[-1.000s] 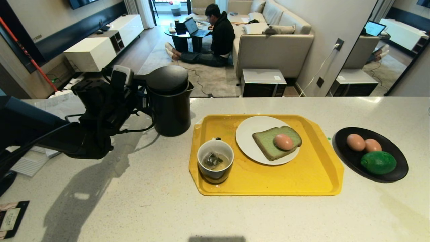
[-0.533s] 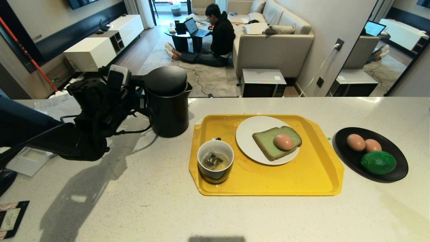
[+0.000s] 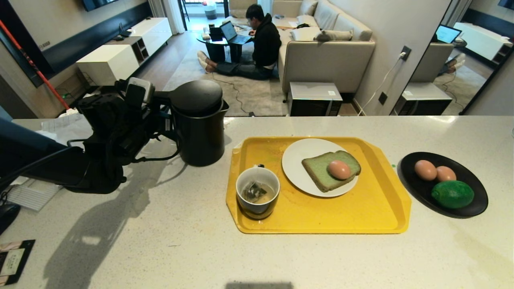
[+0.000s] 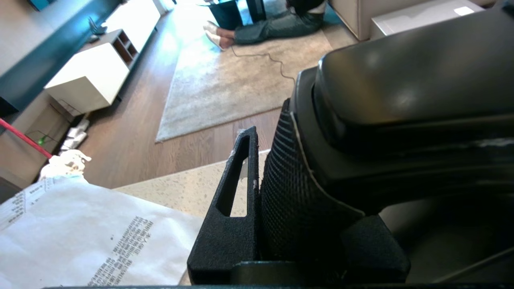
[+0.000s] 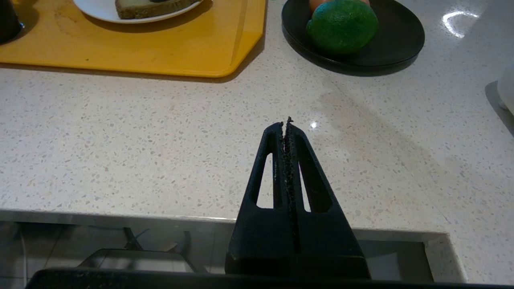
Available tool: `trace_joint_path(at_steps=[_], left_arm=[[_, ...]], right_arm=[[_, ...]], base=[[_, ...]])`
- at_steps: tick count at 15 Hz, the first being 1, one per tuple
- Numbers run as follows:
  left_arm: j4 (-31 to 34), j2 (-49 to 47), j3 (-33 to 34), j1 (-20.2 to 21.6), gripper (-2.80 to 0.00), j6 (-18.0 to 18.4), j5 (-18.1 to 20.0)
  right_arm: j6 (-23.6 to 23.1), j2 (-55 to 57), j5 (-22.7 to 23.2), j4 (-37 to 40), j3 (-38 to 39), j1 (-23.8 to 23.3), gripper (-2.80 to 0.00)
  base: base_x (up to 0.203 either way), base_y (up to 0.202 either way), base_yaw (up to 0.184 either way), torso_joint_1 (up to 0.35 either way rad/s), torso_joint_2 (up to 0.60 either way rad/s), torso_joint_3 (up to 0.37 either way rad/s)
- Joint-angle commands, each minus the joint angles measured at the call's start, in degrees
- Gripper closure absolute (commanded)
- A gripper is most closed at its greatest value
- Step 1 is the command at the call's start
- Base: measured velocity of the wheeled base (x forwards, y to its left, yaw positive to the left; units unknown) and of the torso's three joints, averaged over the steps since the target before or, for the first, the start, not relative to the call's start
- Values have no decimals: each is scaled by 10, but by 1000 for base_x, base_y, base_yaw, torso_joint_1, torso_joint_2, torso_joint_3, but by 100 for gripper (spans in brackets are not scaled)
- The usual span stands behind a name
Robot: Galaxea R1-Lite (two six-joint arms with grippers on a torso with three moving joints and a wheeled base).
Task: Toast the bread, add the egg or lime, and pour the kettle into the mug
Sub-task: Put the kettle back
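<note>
Kettle (image 3: 200,122) stands upright on our counter (image 3: 257,257), left of the yellow tray (image 3: 373,208); our left gripper (image 3: 160,116) is clamped on its handle, while our right gripper (image 5: 286,124), pressed fully together and empty, hangs over the near counter edge.

A broad band of bare counter (image 3: 168,249) is left open along the near edge, from the yellow tray (image 3: 373,216) leftward, where a gripper could be passed freely. The far-left part is blocked by the kettle (image 3: 200,132) and by the left gripper (image 3: 162,118) clamped on its handle, with papers (image 4: 80,237) lying just beside them. Only a narrow strip of counter is left between the tray and the black plate (image 3: 474,208), while the tray itself is crowded by the mug (image 3: 257,192) and the white plate (image 3: 297,168).
</note>
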State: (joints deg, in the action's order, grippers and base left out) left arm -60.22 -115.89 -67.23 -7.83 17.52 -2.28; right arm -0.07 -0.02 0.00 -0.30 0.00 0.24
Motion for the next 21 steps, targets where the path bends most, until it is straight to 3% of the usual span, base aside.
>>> trace_joint_path(at_steps=[1,12,13,21], left_arm=[[9,7,1,-1,0,1,0],[5,28,53,0,0,1,5],[5,32,60,0,-280,1,5],[-9,84,145,9,-280,1,4]], right_arm=[[-1,0,0,0,0,0,0],[-1,0,0,0,0,0,0],[-1,0,0,0,0,0,0],[0,0,0,0,0,0,0]], base=[[0,0,0,0,0,0],[0,0,0,0,0,0],[0,0,0,0,0,0],[0,0,0,0,0,0]])
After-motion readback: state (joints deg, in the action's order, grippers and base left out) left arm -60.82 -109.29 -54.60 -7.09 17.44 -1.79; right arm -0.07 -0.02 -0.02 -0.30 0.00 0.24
